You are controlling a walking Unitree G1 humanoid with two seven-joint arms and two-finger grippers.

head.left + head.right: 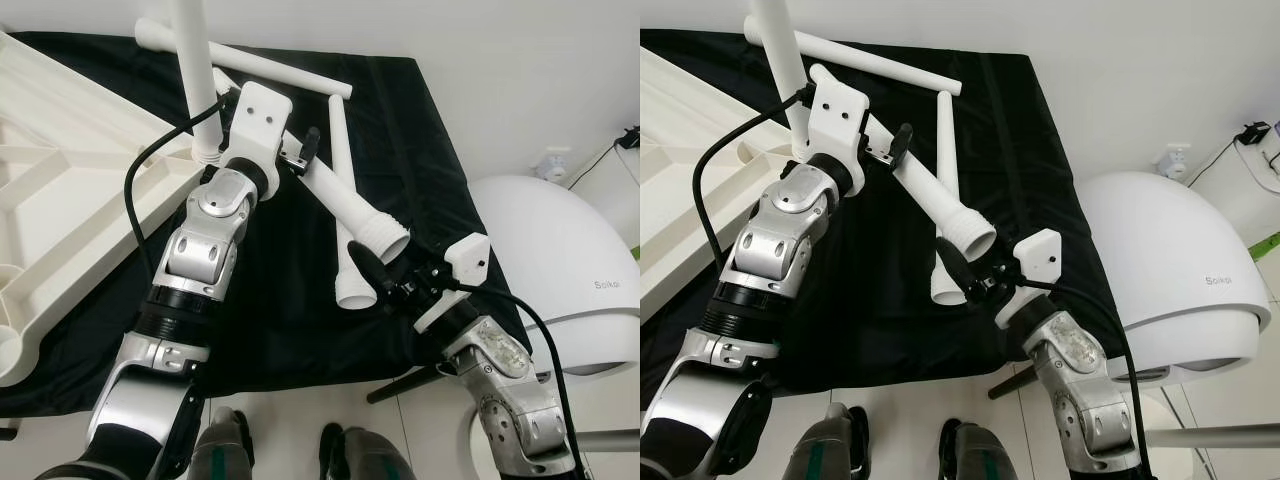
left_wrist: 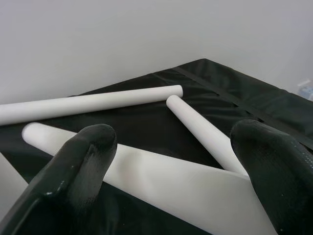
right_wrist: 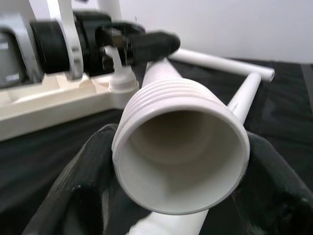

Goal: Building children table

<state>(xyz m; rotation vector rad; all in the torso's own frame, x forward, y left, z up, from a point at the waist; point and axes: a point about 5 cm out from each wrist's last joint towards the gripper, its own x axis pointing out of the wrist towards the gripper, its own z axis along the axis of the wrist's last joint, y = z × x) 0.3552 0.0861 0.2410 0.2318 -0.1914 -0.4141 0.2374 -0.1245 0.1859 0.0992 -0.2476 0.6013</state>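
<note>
A white tabletop lies upside down at the left on the black cloth, with one white leg standing upright in its corner socket. Another white table leg slants across the cloth, its wide threaded end lifted toward me. My right gripper is shut on that threaded end, one finger on each side. My left gripper is open partway along the same leg, and its fingers are above the shaft.
Two more loose legs lie on the cloth: a long one along the back and one running under the held leg. A white domed object stands to the right. The cloth's front edge is just before my feet.
</note>
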